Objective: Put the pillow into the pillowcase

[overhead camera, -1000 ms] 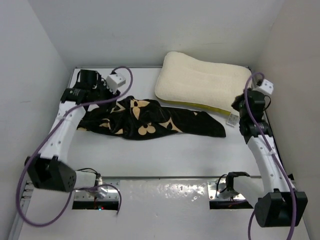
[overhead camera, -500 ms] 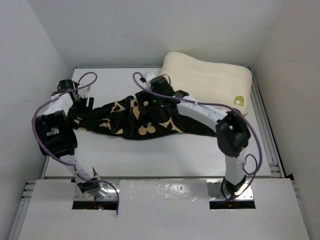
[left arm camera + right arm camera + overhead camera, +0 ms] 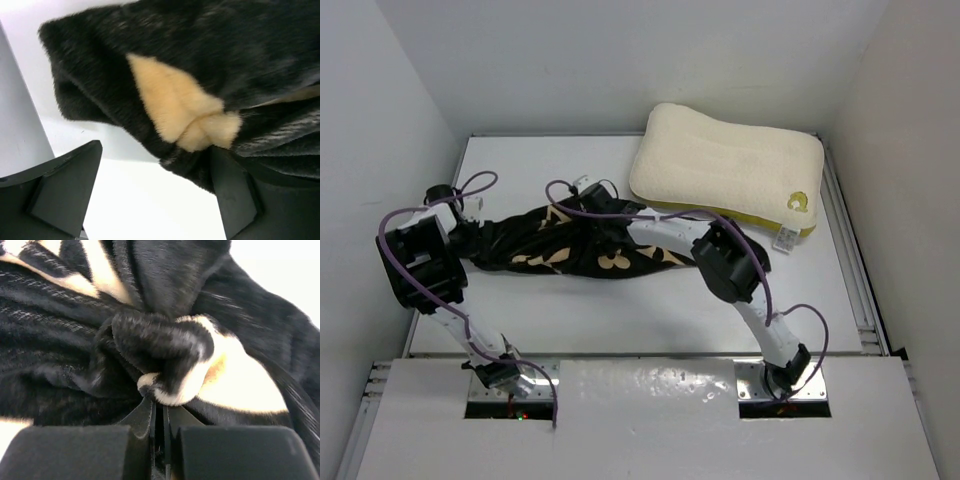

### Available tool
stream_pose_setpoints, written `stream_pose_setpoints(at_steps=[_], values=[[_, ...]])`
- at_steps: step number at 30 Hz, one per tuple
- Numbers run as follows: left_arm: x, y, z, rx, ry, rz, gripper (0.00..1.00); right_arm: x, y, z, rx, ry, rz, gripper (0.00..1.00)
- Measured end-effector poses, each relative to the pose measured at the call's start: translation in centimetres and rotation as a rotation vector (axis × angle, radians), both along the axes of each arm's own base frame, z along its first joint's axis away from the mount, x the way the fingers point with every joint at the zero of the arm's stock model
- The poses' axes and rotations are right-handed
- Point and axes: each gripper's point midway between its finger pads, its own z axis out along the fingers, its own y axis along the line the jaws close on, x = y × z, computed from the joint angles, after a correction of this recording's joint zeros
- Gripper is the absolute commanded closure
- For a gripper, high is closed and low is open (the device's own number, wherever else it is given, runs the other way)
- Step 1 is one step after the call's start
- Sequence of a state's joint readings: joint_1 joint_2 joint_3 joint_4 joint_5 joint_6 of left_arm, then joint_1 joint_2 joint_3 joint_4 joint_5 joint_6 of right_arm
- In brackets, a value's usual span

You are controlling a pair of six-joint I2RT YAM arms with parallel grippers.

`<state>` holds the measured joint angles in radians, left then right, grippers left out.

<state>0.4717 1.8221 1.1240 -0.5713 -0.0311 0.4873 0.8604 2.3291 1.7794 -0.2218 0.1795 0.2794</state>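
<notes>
The pillow [image 3: 725,175] lay flat at the far right of the white worktop [image 3: 620,310]. It was cream white, with a yellow band along its near side. A small yellow logo [image 3: 798,200] sat by its right corner, and a white tag [image 3: 785,238] stuck out just below that. The pillow was outside the pillowcase [image 3: 550,248].

The pillowcase was a long, bunched-up heap of black furry cloth with tan flowers. It lay across the middle of the worktop, from the left side over to just beside the pillow's near edge.

The right arm reached far over to the left. The right pincer [image 3: 159,415] was closed tight on a fold of the pillowcase, and the cloth puffed up right above its tips. Seen from above, this pincer [image 3: 585,200] was in the middle of the heap.

The left pincer [image 3: 150,185] was at the left end of the pillowcase. Its two fingers [image 3: 65,185] stood wide apart. The furry cloth touched only the finger on the right side of the left wrist view.
</notes>
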Motion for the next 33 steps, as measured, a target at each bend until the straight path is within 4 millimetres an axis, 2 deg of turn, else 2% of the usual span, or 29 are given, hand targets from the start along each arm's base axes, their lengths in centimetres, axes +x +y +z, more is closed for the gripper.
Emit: stream_pose_setpoints(at_steps=[2, 3, 4, 5, 6, 7, 11, 13, 15, 16, 17, 19, 22, 23, 25, 27, 29, 31, 33], values=[[0.4, -0.5, 0.0, -0.004, -0.009, -0.019, 0.4, 0.2, -1.0, 0.9, 0.001, -0.016, -0.02, 1.0], [0.5, -0.8, -0.2, -0.016, -0.009, -0.023, 0.55, 0.3, -1.6, 1.6, 0.003, -0.025, -0.031, 1.0], [0.7, -1.1, -0.3, -0.032, -0.01, -0.024, 0.62, 0.5, -2.1, 2.6, 0.011, -0.034, -0.04, 1.0], [0.9, -1.5, -0.4, -0.053, -0.011, -0.031, 0.76, 1.0, -2.7, 3.9, 0.025, -0.047, -0.052, 1.0], [1.2, -1.8, -0.5, -0.075, -0.009, -0.026, 0.97, 1.6, -3.4, 5.5, 0.04, -0.066, -0.066, 1.0], [1.6, -2.1, -0.6, -0.1, -0.012, -0.025, 1.0, 2.5, -4.1, 7.6, 0.068, -0.094, -0.08, 1.0], [3.5, -2.6, -0.4, -0.147, -0.044, -0.034, 1.0, 5.0, -7.5, 17.0, 0.197, -0.21, -0.101, 1.0], [4.5, -2.6, -0.2, -0.162, -0.06, -0.031, 1.0, 6.1, -10.3, 22.3, 0.252, -0.299, -0.117, 1.0], [5.8, -2.7, 0.5, -0.182, -0.086, -0.027, 1.0, 7.1, -13.1, 26.7, 0.284, -0.383, -0.132, 1.0], [6.6, -2.7, 1.3, -0.191, -0.101, -0.028, 1.0, 7.6, -13.9, 28.3, 0.293, -0.414, -0.133, 1.0], [8.0, -2.5, 2.9, -0.197, -0.135, -0.029, 1.0, 8.6, -15.0, 30.4, 0.305, -0.457, -0.14, 1.0], [11.7, -1.9, 7.4, -0.176, -0.248, -0.046, 1.0, 9.9, -16.5, 33.3, 0.32, -0.512, -0.151, 1.0], [17.4, -0.7, 17.2, -0.094, -0.486, -0.09, 1.0, 11.4, -18.6, 37.5, 0.337, -0.603, -0.171, 1.0], [18.7, -0.4, 21.1, -0.063, -0.573, -0.107, 1.0, 11.5, -19.6, 38.9, 0.341, -0.635, -0.181, 1.0], [19.8, 0.1, 28.0, 0.0, -0.723, -0.129, 1.0, 11.1, -21.9, 41.0, 0.34, -0.682, -0.201, 1.0], [18.8, 0.1, 33.8, 0.053, -0.836, -0.15, 1.0, 9.5, -24.1, 42.5, 0.337, -0.71, -0.211, 1.0], [16.4, -0.8, 37.9, 0.089, -0.904, -0.187, 1.0, 6.2, -25.6, 43.0, 0.334, -0.727, -0.198, 1.0], [12.7, -2.3, 39.4, 0.127, -0.917, -0.239, 1.0, 2.0, -26.6, 43.2, 0.328, -0.746, -0.163, 1.0], [9.1, -3.7, 38.4, 0.152, -0.875, -0.284, 1.0, -2.7, -27.4, 42.4, 0.331, -0.772, -0.118, 1.0]])
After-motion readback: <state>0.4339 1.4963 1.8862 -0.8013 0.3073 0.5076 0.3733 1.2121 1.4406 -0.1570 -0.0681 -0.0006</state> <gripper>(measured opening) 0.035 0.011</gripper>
